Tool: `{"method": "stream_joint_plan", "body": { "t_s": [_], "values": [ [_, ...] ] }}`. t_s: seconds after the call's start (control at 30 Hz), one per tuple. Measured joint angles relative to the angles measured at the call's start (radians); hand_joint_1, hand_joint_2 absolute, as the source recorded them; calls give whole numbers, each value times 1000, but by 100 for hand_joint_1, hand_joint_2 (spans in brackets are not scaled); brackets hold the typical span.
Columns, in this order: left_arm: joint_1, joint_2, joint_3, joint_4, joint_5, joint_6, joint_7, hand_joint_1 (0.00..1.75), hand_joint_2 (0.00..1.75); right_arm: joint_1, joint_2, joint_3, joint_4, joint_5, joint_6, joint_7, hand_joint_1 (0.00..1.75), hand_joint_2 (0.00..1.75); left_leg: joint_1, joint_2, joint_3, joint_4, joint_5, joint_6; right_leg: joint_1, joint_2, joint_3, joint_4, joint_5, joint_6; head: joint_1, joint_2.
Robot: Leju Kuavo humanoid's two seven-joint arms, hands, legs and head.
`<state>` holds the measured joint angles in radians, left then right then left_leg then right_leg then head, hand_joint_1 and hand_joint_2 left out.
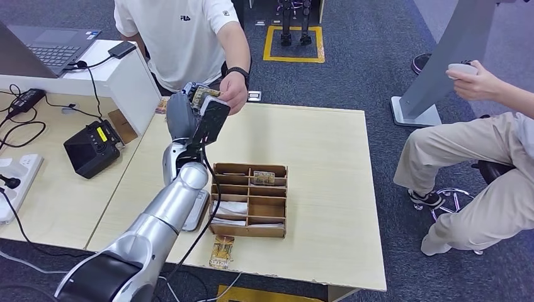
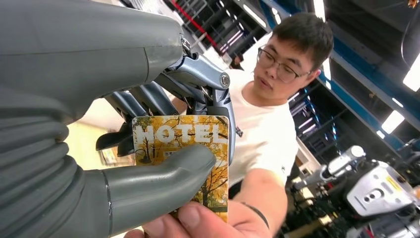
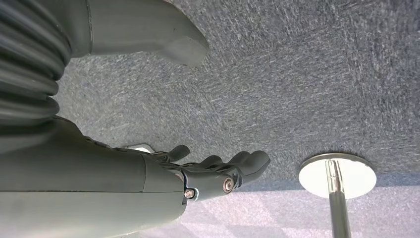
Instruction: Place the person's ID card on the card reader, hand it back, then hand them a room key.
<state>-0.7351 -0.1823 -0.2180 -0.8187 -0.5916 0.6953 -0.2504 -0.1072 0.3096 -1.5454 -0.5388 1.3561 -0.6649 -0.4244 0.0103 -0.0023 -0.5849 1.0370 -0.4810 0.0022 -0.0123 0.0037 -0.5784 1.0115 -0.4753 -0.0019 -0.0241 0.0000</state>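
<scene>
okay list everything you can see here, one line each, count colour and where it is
Hotel key card: one, yellow, pinched by the left robot hand, person's fingers touching it.
Wooden organiser: one, brown, mid-table, cards inside.
Loose card: one, yellow, table's near edge.
Card reader: one, black, left desk.
Laptop: one, grey, white counter.
Power strip: one, white, left desk.
People: two, one across the table, one seated right.
Left robot hand: extended to the person.
Right robot hand: empty, above carpet.

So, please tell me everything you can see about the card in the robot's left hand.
The card is a flat rectangle, glossy like plastic, printed with yellow autumn trees and the white word HOTEL. The left hand pinches it between the thick grey thumb and darker fingers. The person's hand touches its free end. It is held above the table's far edge, in front of the person.
</scene>
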Motion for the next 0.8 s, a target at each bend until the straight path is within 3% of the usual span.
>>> {"method": "stream_joint_plan", "body": {
  "t_s": [0.1,0.23,0.67,0.8],
  "values": [
    [0,-7,39,15,-24,0,-5,167,175,-4,-2,0,7,-1,0,-3,0,175,0,0,0,0,0,0,0,0,0,0,0,0,0,0],
    [0,-14,66,29,-38,0,-4,4,175,-8,-3,0,14,-1,0,-3,0,175,0,0,0,0,0,0,0,0,0,0,0,0,0,0],
    [10,-33,120,40,118,0,-115,0,175,-12,-5,0,23,-20,0,-10,0,175,0,0,0,0,0,0,0,0,0,0,0,0,0,0],
    [53,-32,119,-38,228,1,-155,0,0,-11,-5,0,23,-34,0,-10,0,175,0,0,0,0,0,0,0,0,0,0,0,0,0,0]
  ]
}}
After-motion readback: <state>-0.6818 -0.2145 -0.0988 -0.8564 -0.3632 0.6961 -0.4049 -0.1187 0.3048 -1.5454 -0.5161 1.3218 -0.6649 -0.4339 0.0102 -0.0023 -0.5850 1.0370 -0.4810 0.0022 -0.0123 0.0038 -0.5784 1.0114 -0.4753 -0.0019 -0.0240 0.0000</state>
